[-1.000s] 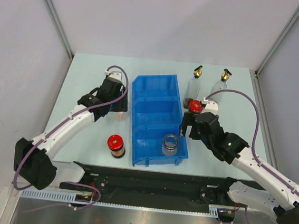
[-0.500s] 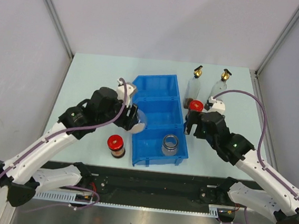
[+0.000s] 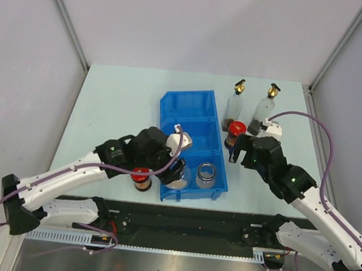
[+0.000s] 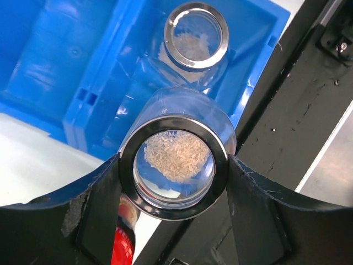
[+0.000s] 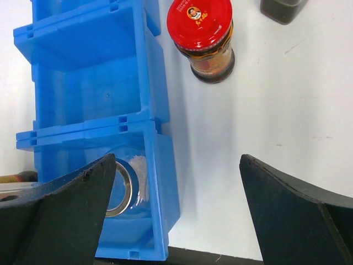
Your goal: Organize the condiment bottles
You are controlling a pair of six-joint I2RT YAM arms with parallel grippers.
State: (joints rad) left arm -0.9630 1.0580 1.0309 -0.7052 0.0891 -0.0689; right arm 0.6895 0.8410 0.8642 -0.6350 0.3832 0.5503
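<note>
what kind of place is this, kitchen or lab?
Probably a lab test cell, not a kitchen: bare white panels on metal posts enclose a table, with a red-lidded jar and blue bin laid out as props.

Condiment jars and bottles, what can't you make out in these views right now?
Top view: the silver-lidded jar in the left gripper is mostly under that arm; whether it touches the blue bin is unclear.
Left wrist: the red-lidded jar left of the bin is a sliver behind a finger.
Right wrist: one tall bottle is cut by the top edge, base only.
</note>
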